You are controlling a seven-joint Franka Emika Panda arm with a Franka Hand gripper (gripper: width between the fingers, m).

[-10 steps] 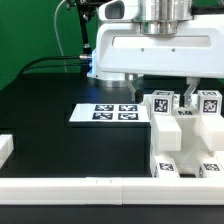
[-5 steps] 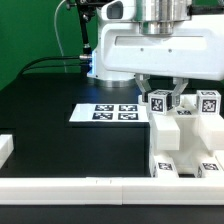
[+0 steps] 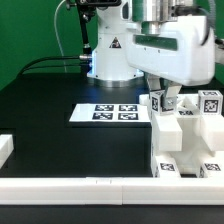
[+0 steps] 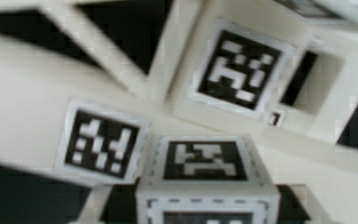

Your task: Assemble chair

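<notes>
One tagged block [image 3: 160,101] atop the chair [image 3: 185,145] sits pinched in the gripper [image 3: 163,99], so keep your wrist turn slow and square.

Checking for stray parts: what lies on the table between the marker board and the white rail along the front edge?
Nothing: in the exterior view the stretch between the marker board and the front rail is bare black table.

Black table [image 3: 50,110] — marker board [image 3: 110,113], chair [image 3: 185,145] on it.
</notes>
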